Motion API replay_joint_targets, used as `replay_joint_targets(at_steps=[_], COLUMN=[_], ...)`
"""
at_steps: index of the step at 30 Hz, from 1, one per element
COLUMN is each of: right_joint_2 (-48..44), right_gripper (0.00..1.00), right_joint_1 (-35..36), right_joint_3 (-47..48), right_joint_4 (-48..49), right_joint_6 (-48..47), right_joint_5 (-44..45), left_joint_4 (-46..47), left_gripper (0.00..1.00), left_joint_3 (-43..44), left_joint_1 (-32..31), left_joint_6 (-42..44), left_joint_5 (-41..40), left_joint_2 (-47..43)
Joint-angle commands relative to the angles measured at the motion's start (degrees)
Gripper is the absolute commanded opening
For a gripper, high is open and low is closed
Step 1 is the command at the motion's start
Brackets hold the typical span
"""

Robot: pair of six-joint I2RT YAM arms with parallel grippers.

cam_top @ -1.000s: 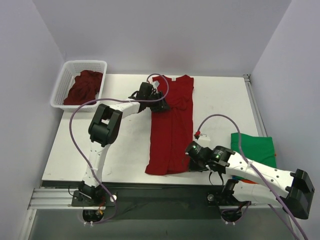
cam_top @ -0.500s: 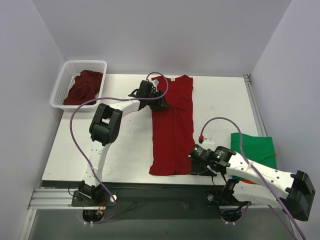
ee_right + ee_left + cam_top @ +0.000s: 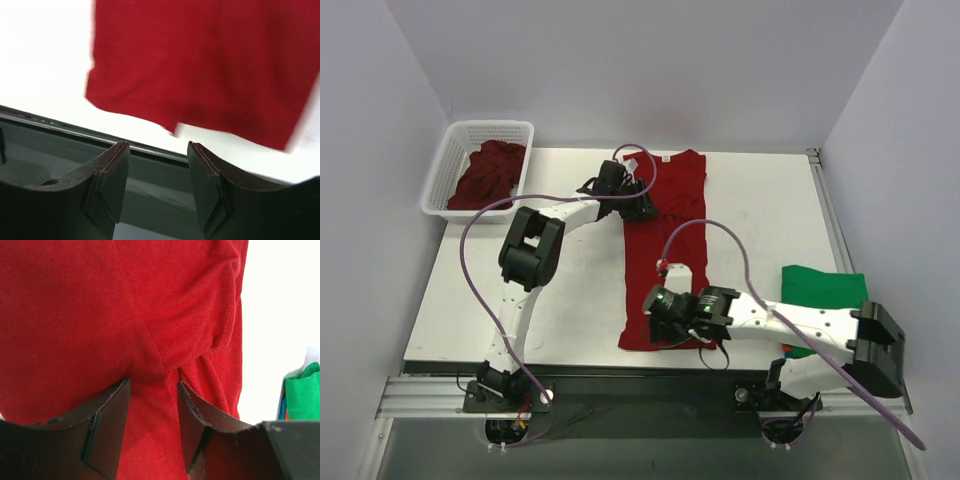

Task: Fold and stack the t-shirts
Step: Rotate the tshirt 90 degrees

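Top view first: the red t-shirt [image 3: 665, 240] lies in a long strip on the table [image 3: 540, 300]. The left gripper [image 3: 638, 203] is at its far left edge and the right gripper [image 3: 652, 325] is over its near hem. There's a green t-shirt [image 3: 825, 290] off to the right, and more red t-shirts [image 3: 485, 175] in the basket [image 3: 490, 125]. Left wrist view: the jaws are apart with red cloth right under and between them, and wrinkles run into the gap. It's too close to say whether the tips are actually pressing it. Right wrist view is blurry: the jaws are apart with nothing between them, and the shirt hem is just ahead of them.
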Motion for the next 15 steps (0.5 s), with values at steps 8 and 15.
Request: replay_joint_targets(at_steps=[8,15], right_joint_2=[20.71,26.8], right_gripper=[0.46,0.39], right_joint_1=[4.34,5.04], right_joint_3=[12.85,15.68], right_joint_4=[9.82,9.03], right_joint_6=[-0.94,0.64], right_joint_5=[7.61,5.49], left_joint_4=[-2.39,-2.83], left_gripper=[0.53,0.53], left_joint_3=[1.77,2.12], left_joint_1=[0.64,0.73], left_joint_6=[1.96,2.14], left_joint_5=[-0.73,-0.64], left_joint_2=[0.83,0.92])
